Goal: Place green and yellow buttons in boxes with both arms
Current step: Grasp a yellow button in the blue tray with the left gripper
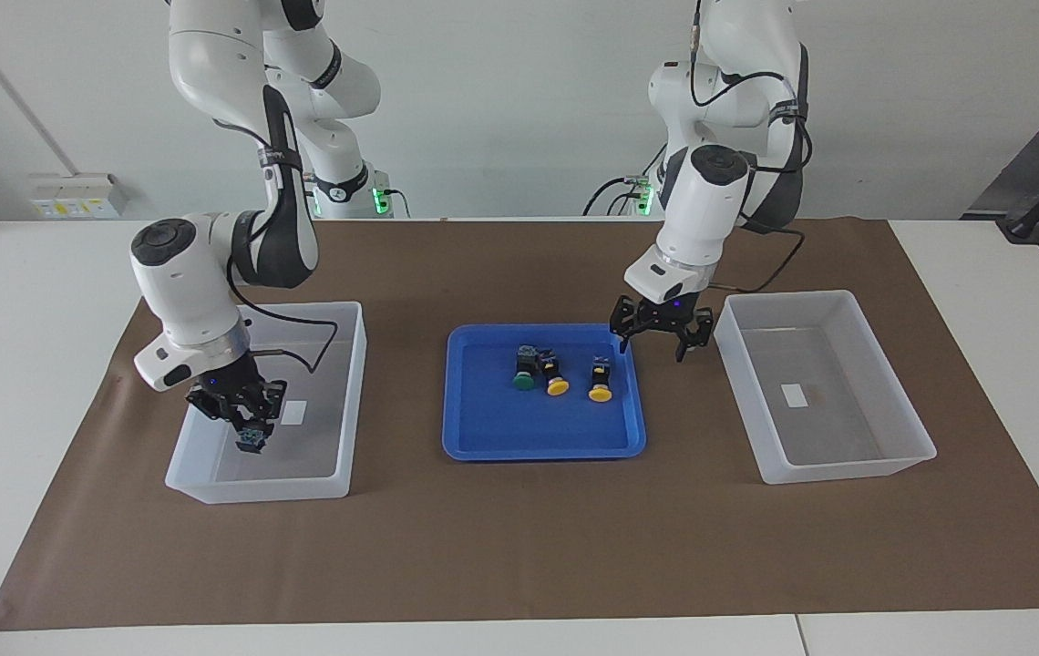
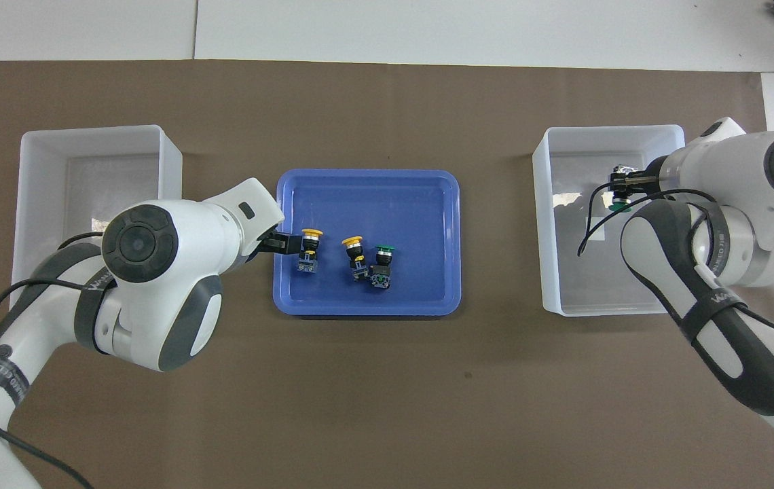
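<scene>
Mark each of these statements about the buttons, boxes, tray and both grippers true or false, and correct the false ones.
1. Three buttons lie in the blue tray. True.
2. Both yellow buttons are already in boxes. False: both lie in the tray, beside the green button.
3. The right gripper holds a green-capped button down inside the box at the right arm's end. True.
4. The left gripper grips a yellow button. False: it hangs open and empty over the tray's edge.
5. The box at the left arm's end holds two buttons. False: only its label shows inside.
</scene>
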Robot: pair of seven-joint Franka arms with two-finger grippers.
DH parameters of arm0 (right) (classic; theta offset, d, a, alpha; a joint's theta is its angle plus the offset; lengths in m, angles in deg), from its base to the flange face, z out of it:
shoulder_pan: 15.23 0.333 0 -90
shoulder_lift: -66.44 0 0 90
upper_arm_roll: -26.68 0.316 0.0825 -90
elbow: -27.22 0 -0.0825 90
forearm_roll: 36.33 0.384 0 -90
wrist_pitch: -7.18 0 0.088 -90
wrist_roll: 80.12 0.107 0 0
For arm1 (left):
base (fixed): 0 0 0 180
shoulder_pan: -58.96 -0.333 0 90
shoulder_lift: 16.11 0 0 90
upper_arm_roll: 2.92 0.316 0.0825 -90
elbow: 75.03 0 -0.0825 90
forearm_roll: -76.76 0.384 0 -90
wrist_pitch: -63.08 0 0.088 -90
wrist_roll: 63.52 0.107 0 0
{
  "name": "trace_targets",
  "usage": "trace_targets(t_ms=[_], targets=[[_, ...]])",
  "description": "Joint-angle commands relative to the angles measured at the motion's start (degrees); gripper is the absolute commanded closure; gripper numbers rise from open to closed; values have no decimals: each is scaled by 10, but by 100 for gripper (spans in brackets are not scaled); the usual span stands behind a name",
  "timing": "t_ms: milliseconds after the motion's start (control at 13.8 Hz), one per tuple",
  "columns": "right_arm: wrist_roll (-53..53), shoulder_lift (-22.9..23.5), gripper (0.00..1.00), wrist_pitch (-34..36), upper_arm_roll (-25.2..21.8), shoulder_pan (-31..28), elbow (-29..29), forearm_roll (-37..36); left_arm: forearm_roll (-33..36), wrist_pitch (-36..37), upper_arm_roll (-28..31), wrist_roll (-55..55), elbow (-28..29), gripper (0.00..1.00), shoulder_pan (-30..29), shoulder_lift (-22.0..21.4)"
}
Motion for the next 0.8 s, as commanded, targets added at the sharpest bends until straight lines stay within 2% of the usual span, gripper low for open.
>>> trace_targets(t_ms=[0, 73, 145, 364, 436, 509, 582, 655, 727], targets=[[-24, -3, 100, -10, 8, -11, 7, 15, 1, -80, 8, -45, 2, 0, 39, 60], [-24, 0, 99, -10, 8, -13, 7, 15, 1, -87, 8, -47, 0, 0, 50, 75], [-24, 2, 93, -13, 8, -13, 7, 15, 0, -91, 8, -48, 0, 0, 59, 83], [-20, 5, 0, -14, 7, -9, 10, 15, 0, -92, 8, -62, 8, 0, 70, 86], [-20, 5, 0, -14, 8, -9, 9, 15, 0, -92, 8, -74, 9, 0, 76, 86], [-20, 5, 0, -13, 7, -8, 8, 15, 0, -87, 8, -77, 9, 34, 76, 85], [-20, 2, 0, -11, 8, -5, 4, 15, 0, -83, 9, -82, 9, 80, 76, 85], [-19, -5, 0, -3, 8, -1, 0, 15, 0, -78, 10, -105, 4, 100, 75, 85], [-16, -19, 0, 9, 11, 0, -1, 15, 0, -74, 10, -110, 2, 100, 72, 83]])
